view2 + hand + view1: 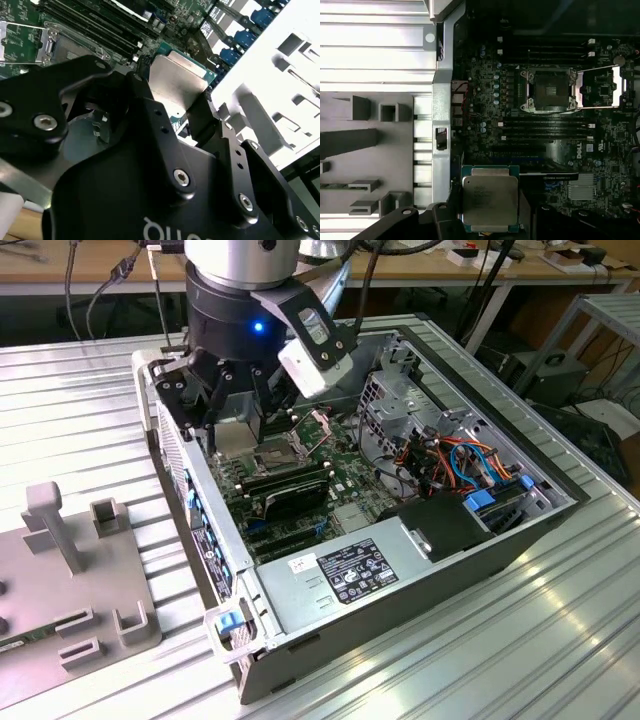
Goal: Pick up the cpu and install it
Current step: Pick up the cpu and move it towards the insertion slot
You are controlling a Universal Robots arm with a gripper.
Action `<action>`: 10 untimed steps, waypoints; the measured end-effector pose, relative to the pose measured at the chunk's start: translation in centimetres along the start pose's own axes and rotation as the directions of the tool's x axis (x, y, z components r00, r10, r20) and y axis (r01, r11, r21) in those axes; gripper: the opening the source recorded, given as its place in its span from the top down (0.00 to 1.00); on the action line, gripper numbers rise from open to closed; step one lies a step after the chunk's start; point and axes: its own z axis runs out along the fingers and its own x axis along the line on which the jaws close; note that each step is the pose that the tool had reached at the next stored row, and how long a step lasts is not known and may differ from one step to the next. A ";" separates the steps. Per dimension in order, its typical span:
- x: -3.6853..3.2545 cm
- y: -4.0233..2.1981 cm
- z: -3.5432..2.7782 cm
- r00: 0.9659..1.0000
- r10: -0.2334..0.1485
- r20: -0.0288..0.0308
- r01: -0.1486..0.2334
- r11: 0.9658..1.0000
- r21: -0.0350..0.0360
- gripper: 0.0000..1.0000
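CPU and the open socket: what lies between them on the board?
In the first wrist view, rows of long black memory slots run across between the cpu and the open socket.

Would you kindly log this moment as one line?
gripper: shut on cpu | cpu: above motherboard, not seated | socket: open, empty

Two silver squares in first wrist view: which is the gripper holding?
The cpu, larger, smooth-topped, green-edged, in the gripper; the small finned heatsink sits on the board.
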 end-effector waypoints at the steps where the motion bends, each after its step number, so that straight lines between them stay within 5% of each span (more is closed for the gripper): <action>1: -0.89 -0.01 0.01 1.000 0.000 0.000 0.000 1.000 0.000 0.45; 10: -2.52 -0.01 0.04 1.000 0.000 0.000 0.000 1.000 0.000 0.45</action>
